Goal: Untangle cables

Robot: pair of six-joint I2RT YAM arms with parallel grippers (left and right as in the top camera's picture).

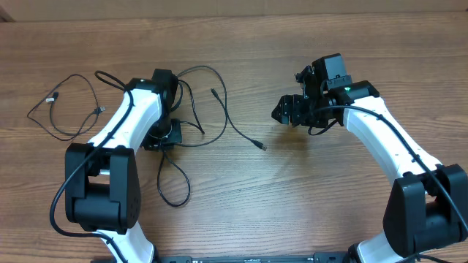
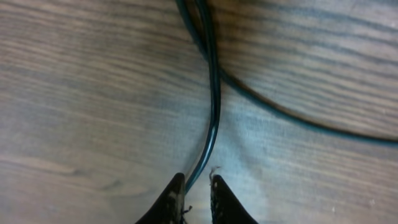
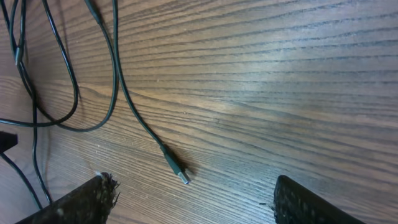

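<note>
On table (image 1: pixel 292 204): loose cables (image 1: pixel 252 140) by left arm (image 1: pixel 124 120).
Left gripper (image 2: pixel 198 183) fingers nearly together astride 1 of them, grip unclear; right gripper (image 3: pixel 193 186) fingers wide apart, empty.

**Cables crowd the table's left half**

Most of the cables (image 3: pixel 116 56) lie looped on the left side of the table (image 1: pixel 329 204), around and under the left arm (image 1: pixel 121 120). One strand (image 2: pixel 214 106) runs between the left gripper's (image 2: pixel 196 186) fingertips. One plug end (image 1: pixel 261 146) reaches mid-table, near the right gripper (image 1: pixel 281 113).

Overhead: left arm (image 1: pixel 121 120) hides part of the cables (image 1: pixel 245 135) beneath its wrist. Left wrist view: cables blurred, cut off at 12 and 3 o'clock.
</note>
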